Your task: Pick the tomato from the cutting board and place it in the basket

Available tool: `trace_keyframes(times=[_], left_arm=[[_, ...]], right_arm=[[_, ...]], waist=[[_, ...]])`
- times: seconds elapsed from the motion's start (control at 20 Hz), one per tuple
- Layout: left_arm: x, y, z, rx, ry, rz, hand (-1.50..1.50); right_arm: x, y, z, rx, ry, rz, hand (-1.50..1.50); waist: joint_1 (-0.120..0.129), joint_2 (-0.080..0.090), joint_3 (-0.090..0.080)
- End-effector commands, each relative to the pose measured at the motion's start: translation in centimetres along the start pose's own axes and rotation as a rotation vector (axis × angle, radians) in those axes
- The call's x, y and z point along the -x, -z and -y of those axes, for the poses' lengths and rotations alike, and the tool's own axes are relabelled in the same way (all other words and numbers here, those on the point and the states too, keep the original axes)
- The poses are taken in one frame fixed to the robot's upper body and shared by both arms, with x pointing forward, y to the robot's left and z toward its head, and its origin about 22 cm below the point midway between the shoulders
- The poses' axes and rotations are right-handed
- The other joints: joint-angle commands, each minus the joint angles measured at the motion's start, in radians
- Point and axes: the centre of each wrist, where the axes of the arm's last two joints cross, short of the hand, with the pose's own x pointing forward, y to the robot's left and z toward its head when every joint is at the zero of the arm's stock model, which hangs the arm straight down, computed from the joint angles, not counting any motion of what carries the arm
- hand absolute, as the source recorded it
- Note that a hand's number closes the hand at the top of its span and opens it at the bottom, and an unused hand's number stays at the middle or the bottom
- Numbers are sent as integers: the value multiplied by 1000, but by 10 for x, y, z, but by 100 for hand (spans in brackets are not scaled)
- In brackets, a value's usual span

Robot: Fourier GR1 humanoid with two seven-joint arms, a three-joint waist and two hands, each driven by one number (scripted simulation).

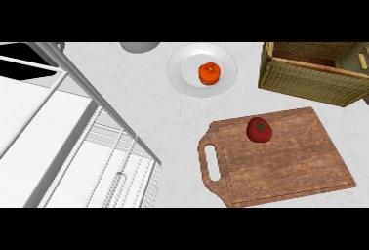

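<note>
A red tomato [259, 129] with a green stem spot sits near the far edge of a brown wooden cutting board [288, 166]. The board has a handle slot on its left side. A woven wicker basket [310, 80] stands at the far right, beyond the board, partly cut off by the view's edge. Neither hand shows in the head view.
A white plate [186, 73] holding an orange item [209, 74] lies left of the basket. A grey round object [139, 46] peeks in at the top. A white wire dish rack [72, 141] fills the left side of the counter.
</note>
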Motion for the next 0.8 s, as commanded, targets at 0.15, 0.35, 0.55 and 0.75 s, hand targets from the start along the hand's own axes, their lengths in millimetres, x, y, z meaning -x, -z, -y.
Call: trace_keyframes(times=[0.15, 0.35, 0.55, 0.75], left_arm=[[89, -67, 21, 65, -56, -536, 0], [89, -65, 23, 85, -63, -533, 0], [89, -64, 29, 113, -69, -537, 0], [90, -72, 39, 137, -64, -579, 0]], right_arm=[[-10, -10, 4, -55, -1, -14, -150], [-15, -13, 6, -35, 31, -15, -150], [-20, -16, 1, -27, 57, -14, -150], [-23, -26, -10, -24, 76, -42, -150]], waist=[[23, 33, -41], [41, 39, -41], [64, 44, -40], [87, 33, -35]])
